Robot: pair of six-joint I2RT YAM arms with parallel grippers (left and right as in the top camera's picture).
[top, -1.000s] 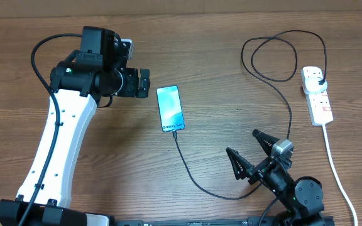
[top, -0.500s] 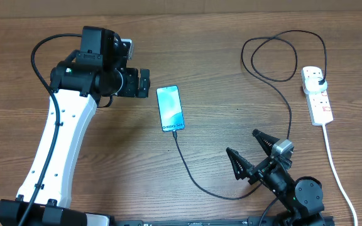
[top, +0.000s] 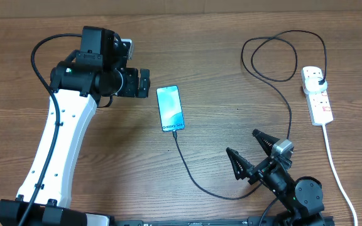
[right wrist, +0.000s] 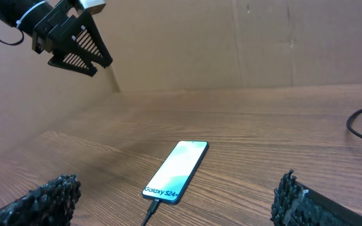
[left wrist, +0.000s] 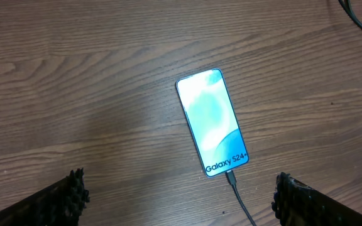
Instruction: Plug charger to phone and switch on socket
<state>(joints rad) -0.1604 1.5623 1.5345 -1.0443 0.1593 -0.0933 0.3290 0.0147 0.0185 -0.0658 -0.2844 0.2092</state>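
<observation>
The phone (top: 170, 108) lies flat mid-table, screen lit light blue. The charger (top: 193, 179), a thin black cable, has its connector (left wrist: 231, 177) seated in the phone's near end. It curves right, loops at the back, and its black plug (top: 319, 80) sits in the socket (top: 319, 103), a white power strip at the right. My left gripper (top: 147, 83) hovers open just left of the phone, nothing between its fingers (left wrist: 68, 198). My right gripper (top: 242, 142) stands open near the front edge, facing the phone (right wrist: 176, 171), apart from the cable.
The socket's thick white cord (top: 338, 169) runs toward the front right corner. The cable's loop (top: 275, 56) lies at the back, left of the strip. A cardboard wall (right wrist: 244, 44) stands behind the table.
</observation>
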